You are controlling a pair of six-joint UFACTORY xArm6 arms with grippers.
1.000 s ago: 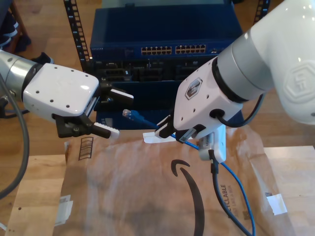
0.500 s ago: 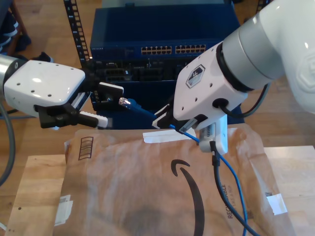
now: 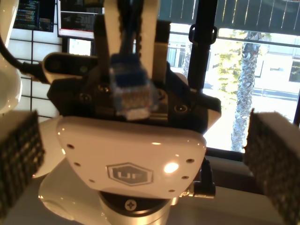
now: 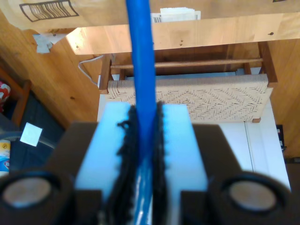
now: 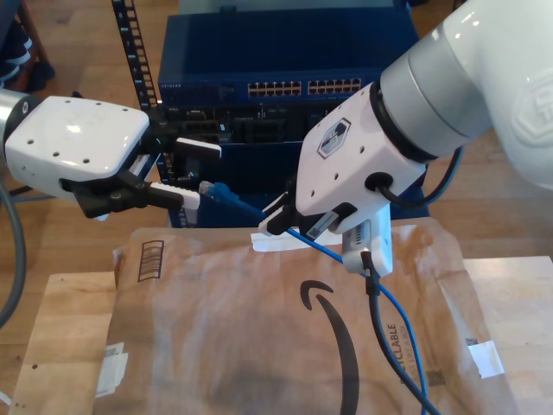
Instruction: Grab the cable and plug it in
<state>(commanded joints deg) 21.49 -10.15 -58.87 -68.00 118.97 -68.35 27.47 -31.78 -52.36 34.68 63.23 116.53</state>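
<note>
Cable (image 3: 132, 89) plug hangs between my first gripper (image 3: 140, 154)'s 2 spread pads, untouched. Second wrist view: my second gripper (image 4: 145, 140) is clamped on it. Exterior view: plug (image 5: 210, 189) sits beside the open fingers; center before closing.

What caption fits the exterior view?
My second gripper presents the blue cable plug-first toward my open first gripper.

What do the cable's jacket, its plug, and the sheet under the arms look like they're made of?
The cable jacket looks like smooth, slightly glossy blue plastic. Its plug seems translucent plastic, since light passes through it. The sheet appears to be matte brown kraft paper, creased and printed.
</note>
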